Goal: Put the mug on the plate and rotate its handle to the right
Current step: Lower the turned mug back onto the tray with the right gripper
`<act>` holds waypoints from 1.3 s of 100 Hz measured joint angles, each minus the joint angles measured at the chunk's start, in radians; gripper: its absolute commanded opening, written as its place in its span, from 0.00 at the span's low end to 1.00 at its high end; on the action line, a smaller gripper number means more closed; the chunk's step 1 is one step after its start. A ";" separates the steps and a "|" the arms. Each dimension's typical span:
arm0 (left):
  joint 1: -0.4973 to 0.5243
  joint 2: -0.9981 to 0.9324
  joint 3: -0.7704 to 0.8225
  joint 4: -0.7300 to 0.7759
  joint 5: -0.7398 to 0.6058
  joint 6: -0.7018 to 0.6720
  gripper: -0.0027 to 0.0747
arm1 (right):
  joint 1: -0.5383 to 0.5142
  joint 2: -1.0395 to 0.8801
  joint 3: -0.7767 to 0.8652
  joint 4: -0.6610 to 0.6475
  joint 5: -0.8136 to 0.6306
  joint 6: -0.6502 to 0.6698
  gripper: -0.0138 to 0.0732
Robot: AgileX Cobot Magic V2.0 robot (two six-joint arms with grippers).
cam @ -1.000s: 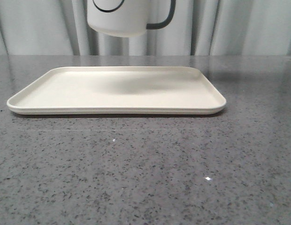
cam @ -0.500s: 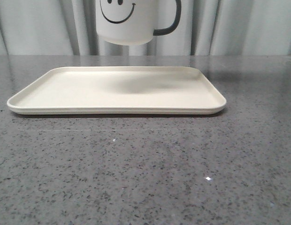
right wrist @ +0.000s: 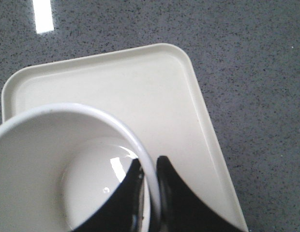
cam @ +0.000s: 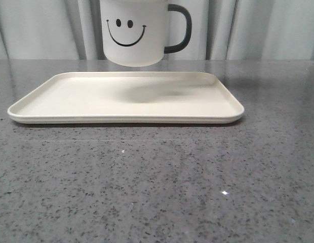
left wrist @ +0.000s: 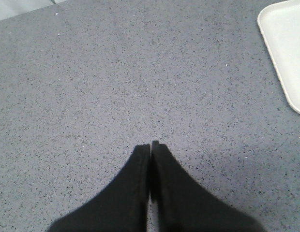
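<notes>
One mug (cam: 132,33), seemingly above plate (cam: 71,101)

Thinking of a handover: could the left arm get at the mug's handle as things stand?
Probably not easily: the left gripper is shut over bare table beside the plate, while the mug hangs above it, its rim pinched by the right gripper.

Plate (cam: 55,104): flat cream tray with a low rim on the grey speckled table (cam: 157,182), its surface bare, with open table in front of it and to both sides. Mug (cam: 132,35): hangs in the air above the plate's rear middle, a clear gap under its base, handle (cam: 179,29) toward the right, the right gripper (right wrist: 149,166) pinching its rim. Left gripper (left wrist: 150,145): fingers pressed together over bare table, well apart from the plate's edge.
</notes>
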 measured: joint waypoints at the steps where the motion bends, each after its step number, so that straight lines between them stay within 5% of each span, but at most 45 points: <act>1: 0.000 0.000 0.000 0.000 0.000 0.000 0.01 | 0.000 0.000 0.000 0.000 0.000 0.000 0.09; 130: 0.000 0.000 0.000 -0.015 0.001 0.000 0.01 | 0.031 0.060 0.096 0.018 -0.004 -0.045 0.09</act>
